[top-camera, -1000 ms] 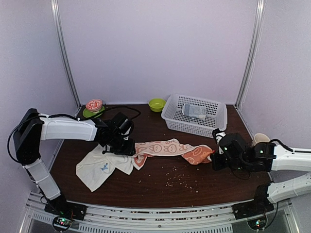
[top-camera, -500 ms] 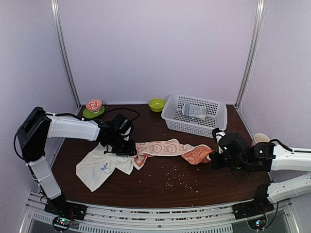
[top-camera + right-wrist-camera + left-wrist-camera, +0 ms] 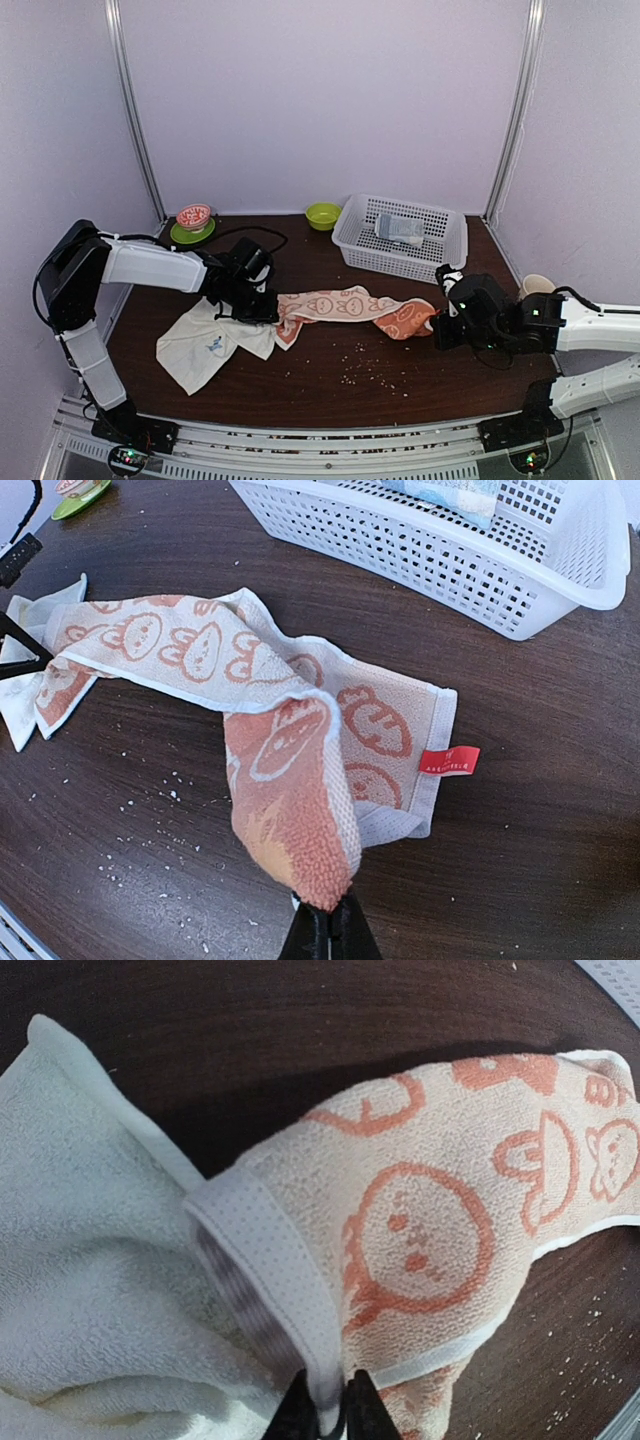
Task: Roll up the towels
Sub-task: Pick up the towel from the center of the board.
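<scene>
The left hand [image 3: 326, 1408] pinches the white hem of the cartoon towel [image 3: 345, 302], beside the white towel [image 3: 205, 345]; the right hand [image 3: 324, 920] clenches its orange end over the bench [image 3: 460, 385].

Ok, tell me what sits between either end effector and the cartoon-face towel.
Nothing visible. The left end effector pinches the hemmed end of the cartoon-face towel, and the right end effector pinches its orange end. The plain cream towel lies beside the left grip, not in between.
</scene>
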{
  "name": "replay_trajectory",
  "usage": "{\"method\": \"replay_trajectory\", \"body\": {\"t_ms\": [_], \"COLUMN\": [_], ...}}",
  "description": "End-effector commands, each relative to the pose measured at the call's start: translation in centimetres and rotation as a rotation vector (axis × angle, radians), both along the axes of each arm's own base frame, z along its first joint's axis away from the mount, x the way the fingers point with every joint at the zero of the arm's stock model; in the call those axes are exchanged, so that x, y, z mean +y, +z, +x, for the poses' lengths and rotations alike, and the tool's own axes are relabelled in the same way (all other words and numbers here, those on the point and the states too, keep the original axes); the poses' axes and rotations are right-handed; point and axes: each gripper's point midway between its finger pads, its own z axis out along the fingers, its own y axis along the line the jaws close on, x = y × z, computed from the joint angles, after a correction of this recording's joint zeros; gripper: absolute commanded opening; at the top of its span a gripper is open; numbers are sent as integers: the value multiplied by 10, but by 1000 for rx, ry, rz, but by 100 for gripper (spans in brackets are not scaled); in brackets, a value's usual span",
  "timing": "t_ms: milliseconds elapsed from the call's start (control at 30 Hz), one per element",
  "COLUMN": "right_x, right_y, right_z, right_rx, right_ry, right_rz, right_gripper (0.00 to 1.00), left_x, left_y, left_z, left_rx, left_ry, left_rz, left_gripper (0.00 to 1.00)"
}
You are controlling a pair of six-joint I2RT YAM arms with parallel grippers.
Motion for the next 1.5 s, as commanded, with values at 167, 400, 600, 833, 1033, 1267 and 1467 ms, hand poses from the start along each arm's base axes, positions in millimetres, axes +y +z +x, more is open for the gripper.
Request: {"method": "replay_trajectory", "body": {"t_ms": [167, 400, 600, 833, 1033, 1267, 1467], "right_x": [0, -6, -9, -28, -40, -45, -49], "right_y": [6, 8, 7, -32, -48, -52, -64], "right_z": [4, -1, -7, -11, -15, -10, -9], "right_rx": [-15, 42, 108, 237, 252, 242, 256], "right_ry": [-17, -51, -102, -252, -330, -356, -369], "right_rz": [18, 105, 256, 379, 455, 468, 451], "right_gripper": [0, 59, 64, 59, 61, 42, 27], "left_x": [-6, -7, -4, -3, -2, 0, -1], "left_y": [26, 45, 52, 56, 58, 61, 68], "left_z": [4, 1, -3, -7, -10, -11, -9], "left_rx": [-58, -97, -116, -122, -132, -139, -151], "left_ry": [-9, -17, -15, -25, -33, -37, -38], "left_rz": [-76, -120, -142, -155, -162, -160, -171], "left_gripper": [0, 0, 0, 0, 0, 0, 0]}}
